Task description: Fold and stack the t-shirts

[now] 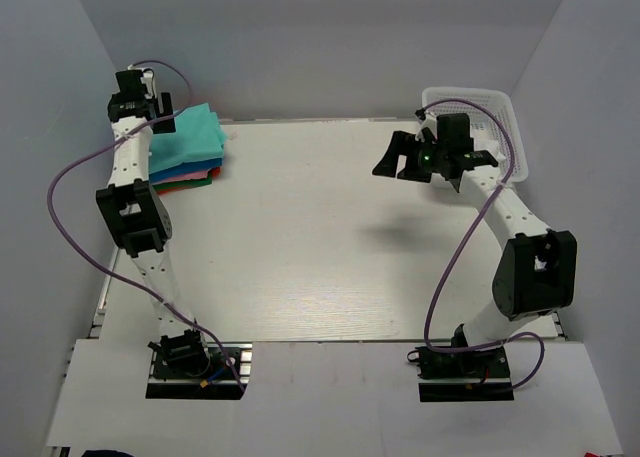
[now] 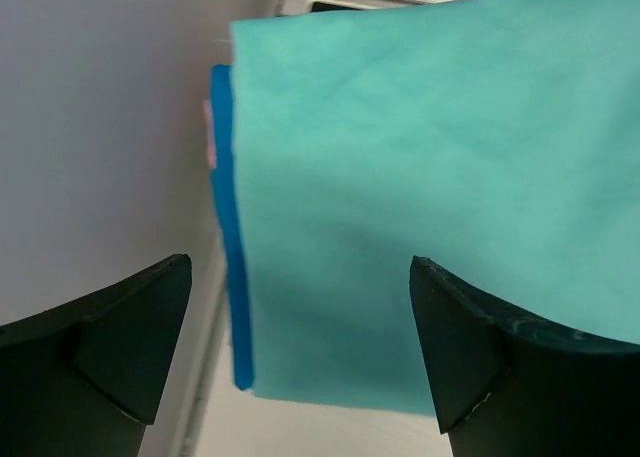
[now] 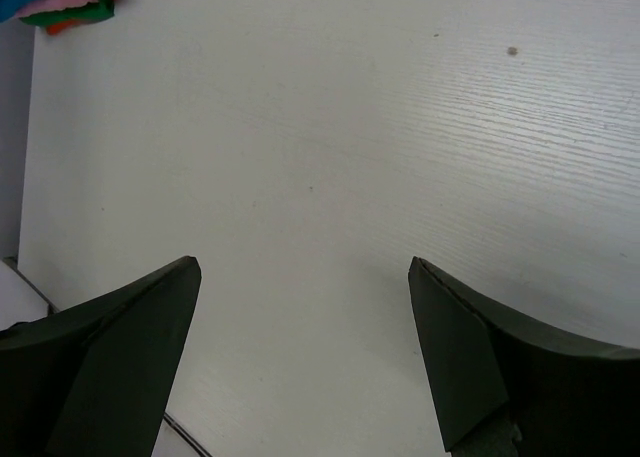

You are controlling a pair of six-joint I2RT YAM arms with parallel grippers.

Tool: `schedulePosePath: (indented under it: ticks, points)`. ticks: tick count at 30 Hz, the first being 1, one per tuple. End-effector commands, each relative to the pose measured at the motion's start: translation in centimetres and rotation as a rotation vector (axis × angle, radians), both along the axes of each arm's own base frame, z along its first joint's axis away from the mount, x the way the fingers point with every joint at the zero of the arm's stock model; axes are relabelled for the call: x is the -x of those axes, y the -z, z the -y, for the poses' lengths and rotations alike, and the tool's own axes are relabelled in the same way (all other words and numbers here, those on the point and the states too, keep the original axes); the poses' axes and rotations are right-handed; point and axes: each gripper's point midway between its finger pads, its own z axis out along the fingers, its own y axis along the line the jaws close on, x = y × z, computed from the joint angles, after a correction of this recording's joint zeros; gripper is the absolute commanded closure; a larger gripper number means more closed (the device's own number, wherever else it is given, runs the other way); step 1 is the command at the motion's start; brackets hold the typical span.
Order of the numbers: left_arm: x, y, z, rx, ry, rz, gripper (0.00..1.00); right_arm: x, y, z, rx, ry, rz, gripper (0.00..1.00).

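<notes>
Left gripper point(image 2: 300, 265) hovers over the far left corner of the white wooden table point(image 1: 320, 247), black fingers spread wide, gripping nothing. Under it, in that corner, sits the stack of folded t-shirts point(image 1: 188, 152), the soft teal-green shirt point(image 2: 430, 157) on top and a bright blue one point(image 2: 228, 227) peeking out beneath. This looks like the placing step, with teal laid down. Over the table's far right part the right gripper point(image 3: 300, 267) hangs wide and empty, with the white plastic lattice basket point(image 1: 500, 112) at that corner. Next, I'd say the left should lift straight up without snagging cloth, then check the basket. Whether it holds more, I cannot tell.
</notes>
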Motion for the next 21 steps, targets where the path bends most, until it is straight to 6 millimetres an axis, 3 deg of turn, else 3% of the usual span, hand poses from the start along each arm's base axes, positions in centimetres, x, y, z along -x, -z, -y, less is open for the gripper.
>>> schedulePosePath:
  ticks: [1,3,5,6,7,8,9,10,11,12,15,18,21]
  points:
    - [1.0,-8.1,5.3,0.179,0.114,0.179,0.0,-0.4,-2.5,0.7,0.031,0.013,0.094,0.1]
    - [1.9,-9.3,8.3,0.3,0.164,0.217,0.0,-0.1,-2.4,1.2,0.047,0.033,0.123,0.1]
    - [2.6,-9.9,13.4,0.442,0.302,0.222,0.0,0.1,-2.8,1.6,0.055,0.042,0.151,0.1]
    - [3.3,-8.8,16.5,0.524,0.396,0.192,0.0,0.4,-2.1,1.7,0.059,0.049,0.134,0.1]
    - [4.3,-10.1,18.4,0.549,0.402,0.214,0.0,1.0,-1.6,2.0,0.072,0.054,0.122,0.1]
    - [5.1,-9.8,23.1,0.561,0.467,0.197,0.0,1.8,-0.9,2.2,0.076,0.059,0.106,0.1]
    - [5.7,-7.2,24.9,0.559,0.451,0.18,0.0,2.3,-0.6,2.3,0.081,0.06,0.101,0.1]
    - [7.1,-8.8,27.4,0.604,0.476,0.227,0.0,3.4,0.4,2.6,0.079,0.056,0.105,0.1]
    - [9.0,-6.6,32.5,0.718,0.587,0.209,0.0,4.0,0.9,2.5,0.074,0.045,0.107,0.1]
    - [10.3,-6.3,34.4,0.745,0.665,0.221,0.0,4.0,0.9,2.6,0.074,0.048,0.107,0.1]
    - [14.5,-4.8,38.6,0.86,0.703,0.183,0.0,5.4,2.2,2.8,0.082,0.047,0.071,0.1]
    - [16.4,-2.7,38.9,0.763,0.658,0.119,0.0,6.6,3.3,2.7,0.069,0.037,0.043,0.1]
    - [16.9,-1.8,37.4,0.67,0.604,0.091,0.0,7.0,3.0,2.2,0.044,0.01,0.058,0.1]
